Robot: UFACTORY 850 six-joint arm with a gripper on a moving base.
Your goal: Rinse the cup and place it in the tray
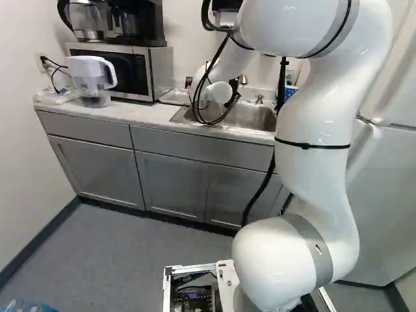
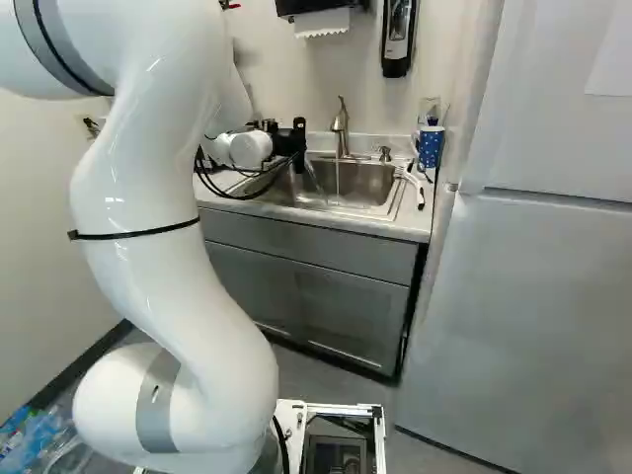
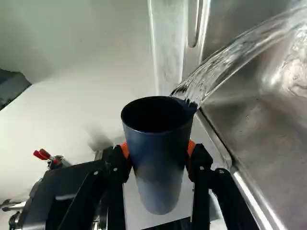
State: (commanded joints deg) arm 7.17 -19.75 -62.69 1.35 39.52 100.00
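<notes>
At the sink in the right base view, my black gripper (image 2: 288, 145) is at the end of the arm, beside the faucet. In the wrist view the gripper (image 3: 158, 149) is shut on the dark blue cup (image 3: 159, 167), its orange pads (image 3: 191, 147) pressing from two sides. The cup is tipped, and a stream of water (image 3: 230, 60) runs from its rim into the sink (image 3: 268, 139). A flat tray-like piece (image 1: 174, 97) lies left of the sink in the left base view, partly hidden by the arm.
A thin stream falls from the faucet (image 2: 341, 128). Right of the sink are a white-handled brush (image 2: 413, 188) and a blue dotted cup (image 2: 431, 146), with the fridge (image 2: 523, 296) beside them. A microwave (image 1: 127, 68) and a water pitcher (image 1: 91, 78) stand on the counter's left part.
</notes>
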